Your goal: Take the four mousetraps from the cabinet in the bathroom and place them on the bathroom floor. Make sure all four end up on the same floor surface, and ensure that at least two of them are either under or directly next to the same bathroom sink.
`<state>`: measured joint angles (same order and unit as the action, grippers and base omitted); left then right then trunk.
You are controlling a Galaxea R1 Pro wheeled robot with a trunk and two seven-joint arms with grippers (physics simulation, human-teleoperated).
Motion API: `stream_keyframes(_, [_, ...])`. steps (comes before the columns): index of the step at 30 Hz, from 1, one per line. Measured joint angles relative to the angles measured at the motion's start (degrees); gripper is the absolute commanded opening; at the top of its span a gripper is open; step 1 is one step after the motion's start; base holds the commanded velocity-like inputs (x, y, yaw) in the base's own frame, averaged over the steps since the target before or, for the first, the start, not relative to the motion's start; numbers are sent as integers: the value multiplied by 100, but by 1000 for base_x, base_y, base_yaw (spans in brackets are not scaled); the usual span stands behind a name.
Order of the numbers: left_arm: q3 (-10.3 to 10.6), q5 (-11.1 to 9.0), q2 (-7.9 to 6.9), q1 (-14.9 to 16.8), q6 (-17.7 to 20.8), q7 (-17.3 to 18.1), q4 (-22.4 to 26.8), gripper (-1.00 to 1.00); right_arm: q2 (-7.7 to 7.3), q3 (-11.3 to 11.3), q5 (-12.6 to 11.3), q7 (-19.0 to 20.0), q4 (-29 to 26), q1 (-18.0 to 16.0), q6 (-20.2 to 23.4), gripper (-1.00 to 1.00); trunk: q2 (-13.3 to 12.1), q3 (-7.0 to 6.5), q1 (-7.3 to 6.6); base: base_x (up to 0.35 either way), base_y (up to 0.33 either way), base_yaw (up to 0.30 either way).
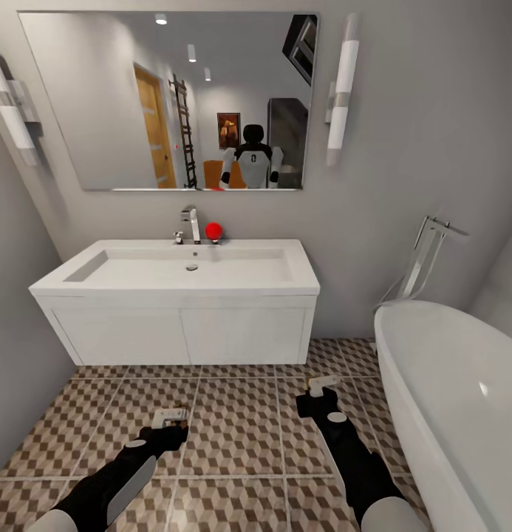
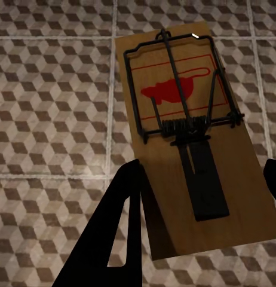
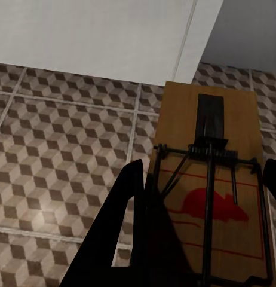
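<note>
My left gripper (image 1: 169, 420) is shut on a mousetrap (image 2: 192, 137), a tan board with dark wire and a red mouse mark, held above the cube-patterned bathroom floor (image 1: 233, 432). My right gripper (image 1: 320, 386) is shut on another mousetrap (image 3: 209, 197), closer to the white vanity (image 1: 182, 332). In each wrist view, black fingers (image 2: 123, 221) (image 3: 129, 221) press the board's edges. Both grippers hover low in front of the sink (image 1: 300, 279), the right one near the vanity's right corner. The cabinet is in view.
A white oval bathtub (image 1: 462, 399) with a chrome floor tap (image 1: 425, 258) stands at the right. Grey walls close in at the left and behind. A chrome tap (image 1: 190, 222) and a red ball (image 1: 213, 230) sit on the sink's back edge, under a mirror (image 1: 174, 96).
</note>
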<state>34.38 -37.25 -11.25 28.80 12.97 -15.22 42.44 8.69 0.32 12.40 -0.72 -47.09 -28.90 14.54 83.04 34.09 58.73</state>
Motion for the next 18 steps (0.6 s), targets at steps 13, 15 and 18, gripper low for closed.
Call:
stream_keyframes(13, [1,-1,0,-3,0,-1,12,-100,5,-1,-3,0,-1,0,0,-100,520,336,285,0,0,0])
stream_keyframes(15, [2,1,0,0,0,-1,13,-100,7,-1,-2,0,-1,0,0,-100,600,390,329,0,0,0])
stream_keyframes(18, [3,5,-2,-2,-3,-1,13,-100,8,-1,-5,0,-2,0,0,-100,721,472,395,0,0,0])
